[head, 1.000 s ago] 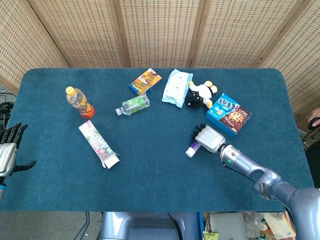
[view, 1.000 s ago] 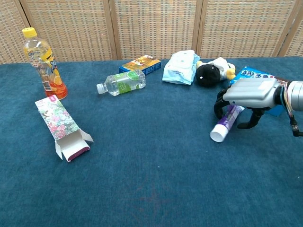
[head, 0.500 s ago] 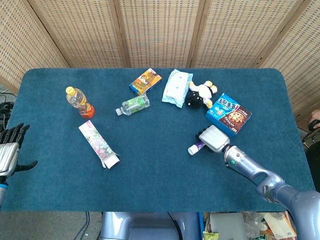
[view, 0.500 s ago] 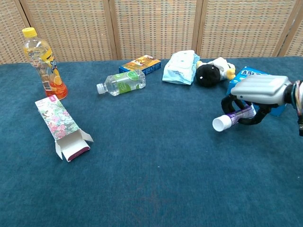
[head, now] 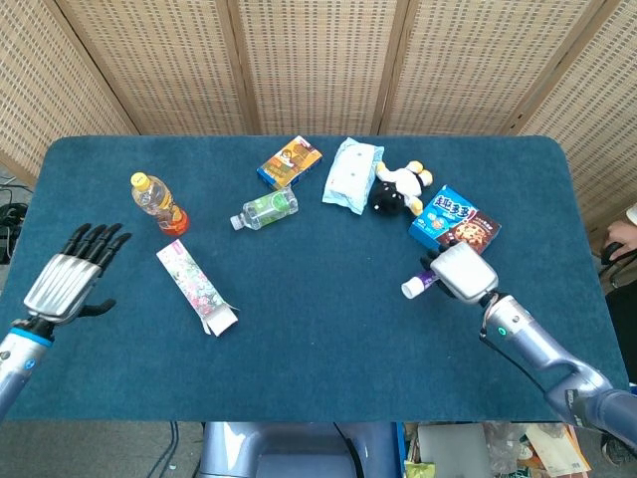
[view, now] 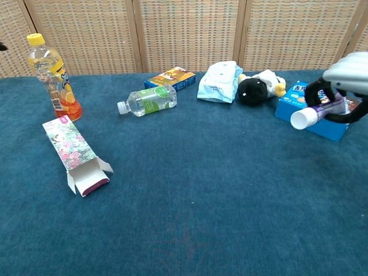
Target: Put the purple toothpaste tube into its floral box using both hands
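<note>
My right hand (head: 463, 272) (view: 347, 84) grips the purple toothpaste tube (view: 315, 112) (head: 416, 286) and holds it above the table at the right, its white cap pointing left. The floral box (head: 195, 287) (view: 73, 154) lies flat on the left part of the blue table, with its open flaps toward the front edge. My left hand (head: 74, 278) hovers left of the box with its fingers spread and nothing in it. The chest view does not show the left hand.
An orange drink bottle (head: 157, 202) stands behind the floral box. A clear bottle (head: 265, 209), a small orange-blue box (head: 289, 161), a pale blue pack (head: 351, 173), a plush toy (head: 400, 188) and a blue cookie box (head: 455, 226) lie along the back and right.
My right hand has lifted the tube off the table and carried it up and to the right. My left hand has moved in over the table toward the floral box.
</note>
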Robot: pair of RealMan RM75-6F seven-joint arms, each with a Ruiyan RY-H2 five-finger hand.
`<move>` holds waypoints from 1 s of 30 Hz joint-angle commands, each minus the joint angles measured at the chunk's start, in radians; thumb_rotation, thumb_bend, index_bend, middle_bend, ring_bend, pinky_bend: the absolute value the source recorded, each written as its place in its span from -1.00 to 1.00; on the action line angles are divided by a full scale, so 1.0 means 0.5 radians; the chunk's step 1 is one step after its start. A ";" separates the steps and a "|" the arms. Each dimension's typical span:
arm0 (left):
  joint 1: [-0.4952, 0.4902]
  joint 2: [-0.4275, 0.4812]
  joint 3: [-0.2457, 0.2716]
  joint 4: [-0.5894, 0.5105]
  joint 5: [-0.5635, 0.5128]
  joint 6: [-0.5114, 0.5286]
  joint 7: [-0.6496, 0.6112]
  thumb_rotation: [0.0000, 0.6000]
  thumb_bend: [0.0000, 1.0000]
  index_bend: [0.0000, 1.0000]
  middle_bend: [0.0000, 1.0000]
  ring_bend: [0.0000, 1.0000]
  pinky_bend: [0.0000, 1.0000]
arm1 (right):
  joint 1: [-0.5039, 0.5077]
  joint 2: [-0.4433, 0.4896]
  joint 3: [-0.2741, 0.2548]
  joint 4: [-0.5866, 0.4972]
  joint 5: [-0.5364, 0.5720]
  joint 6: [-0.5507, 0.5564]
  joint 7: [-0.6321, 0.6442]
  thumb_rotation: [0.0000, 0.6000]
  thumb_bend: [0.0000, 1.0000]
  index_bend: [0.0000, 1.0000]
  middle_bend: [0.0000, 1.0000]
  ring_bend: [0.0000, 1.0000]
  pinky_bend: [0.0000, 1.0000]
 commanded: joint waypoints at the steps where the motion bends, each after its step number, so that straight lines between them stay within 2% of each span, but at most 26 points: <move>1: -0.262 -0.180 0.113 0.490 0.447 -0.035 -0.328 1.00 -0.60 -1.00 -1.00 -1.00 -1.00 | -0.089 0.137 0.042 -0.199 0.096 0.066 -0.216 1.00 0.18 0.38 0.29 0.07 0.04; 4: -0.362 -0.288 0.167 0.737 0.597 -0.006 -0.431 1.00 -0.60 -1.00 -1.00 -1.00 -1.00 | -0.131 0.211 0.054 -0.333 0.151 0.075 -0.370 1.00 0.18 0.38 0.29 0.07 0.04; 9: -0.631 -0.626 0.308 1.331 0.880 0.039 -0.696 1.00 -0.60 -1.00 -1.00 -1.00 -1.00 | -0.211 0.311 0.084 -0.560 0.296 0.086 -0.721 1.00 0.18 0.38 0.29 0.07 0.04; 15: -0.747 -0.851 0.435 1.705 0.960 0.068 -0.845 1.00 -0.60 -1.00 -1.00 -1.00 -0.99 | -0.245 0.345 0.110 -0.662 0.400 0.063 -0.886 1.00 0.18 0.38 0.29 0.07 0.05; 22: -0.805 -0.967 0.564 1.897 0.977 0.076 -0.993 1.00 -0.60 -1.00 -1.00 -1.00 -0.90 | -0.260 0.370 0.136 -0.698 0.448 0.052 -0.929 1.00 0.18 0.38 0.29 0.08 0.05; 30: -0.826 -1.067 0.657 2.062 0.942 0.030 -1.015 1.00 -0.60 -1.00 -1.00 -1.00 -0.84 | -0.280 0.379 0.155 -0.698 0.465 0.061 -0.929 1.00 0.18 0.38 0.28 0.07 0.05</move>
